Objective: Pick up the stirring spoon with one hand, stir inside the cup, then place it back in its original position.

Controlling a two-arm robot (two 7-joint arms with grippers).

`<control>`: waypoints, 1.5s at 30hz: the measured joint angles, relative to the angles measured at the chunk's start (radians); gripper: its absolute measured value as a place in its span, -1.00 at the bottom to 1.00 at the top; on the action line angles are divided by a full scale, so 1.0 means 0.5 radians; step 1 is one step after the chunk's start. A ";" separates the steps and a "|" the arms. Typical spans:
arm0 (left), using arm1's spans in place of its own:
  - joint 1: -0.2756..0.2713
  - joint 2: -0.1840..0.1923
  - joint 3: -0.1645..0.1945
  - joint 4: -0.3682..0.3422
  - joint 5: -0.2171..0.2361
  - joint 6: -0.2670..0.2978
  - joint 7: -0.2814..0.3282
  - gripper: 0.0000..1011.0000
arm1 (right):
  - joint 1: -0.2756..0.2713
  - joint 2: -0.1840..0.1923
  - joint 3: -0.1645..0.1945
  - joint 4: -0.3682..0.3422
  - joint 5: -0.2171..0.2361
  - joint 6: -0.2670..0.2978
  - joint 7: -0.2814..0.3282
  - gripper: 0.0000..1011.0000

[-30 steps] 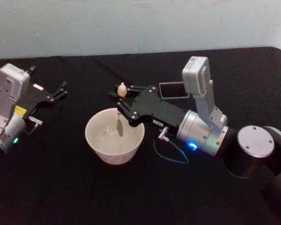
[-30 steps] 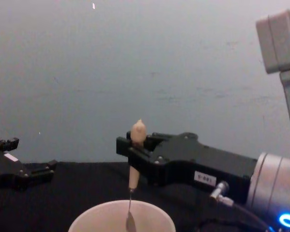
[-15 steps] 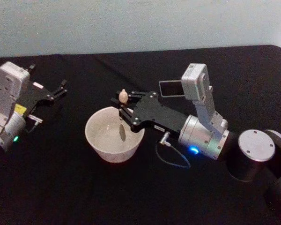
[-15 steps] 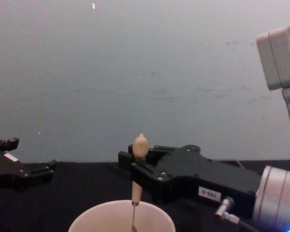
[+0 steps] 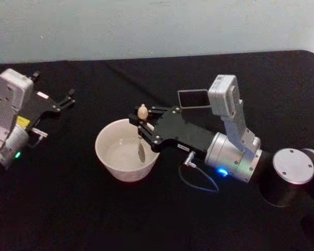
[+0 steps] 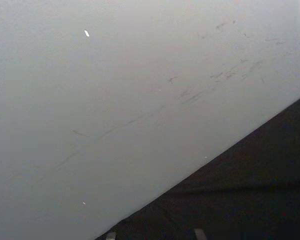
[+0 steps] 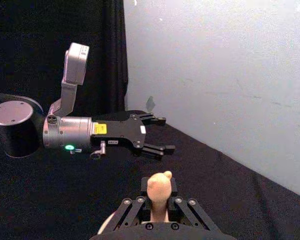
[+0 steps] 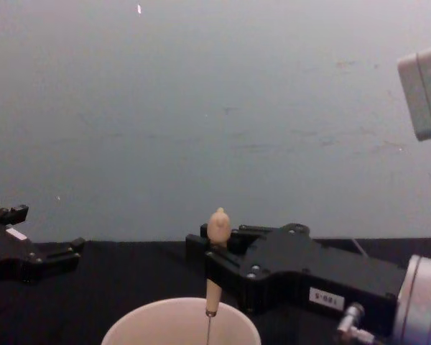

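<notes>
Two grippers, one spoon, one cup and one holder on a black cloth table [image 5: 68, 219]. At the head view's left edge sits the left gripper [image 5: 67, 102], fingers apart. The right wrist view shows its yellow label [image 7: 100, 128], writing unreadable. At centre stands the wide cream-white round cup [image 5: 102, 138]. Above it the right gripper [image 5: 142, 125] is clamped on the slim wooden-handled stirring spoon [image 8: 212, 295], upright. The head view shows its metal bowl inside the cup. The chest view shows a white label [image 8: 325, 298], digits unclear. At upper centre-right stands the small dark grey square-mouthed holder [image 5: 191, 98].

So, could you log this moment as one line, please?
stage: stir | right gripper: shut on stirring spoon, bowl inside cup | left gripper: open, parked left
</notes>
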 joint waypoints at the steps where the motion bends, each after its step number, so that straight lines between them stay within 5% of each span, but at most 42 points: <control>1: 0.000 0.000 0.000 0.000 0.000 0.000 0.000 0.98 | -0.002 0.001 0.000 -0.003 0.001 0.001 0.000 -0.67; 45: 0.000 0.000 0.000 0.000 0.000 0.000 0.000 0.98 | -0.007 -0.014 -0.012 0.037 -0.031 0.020 -0.007 -0.67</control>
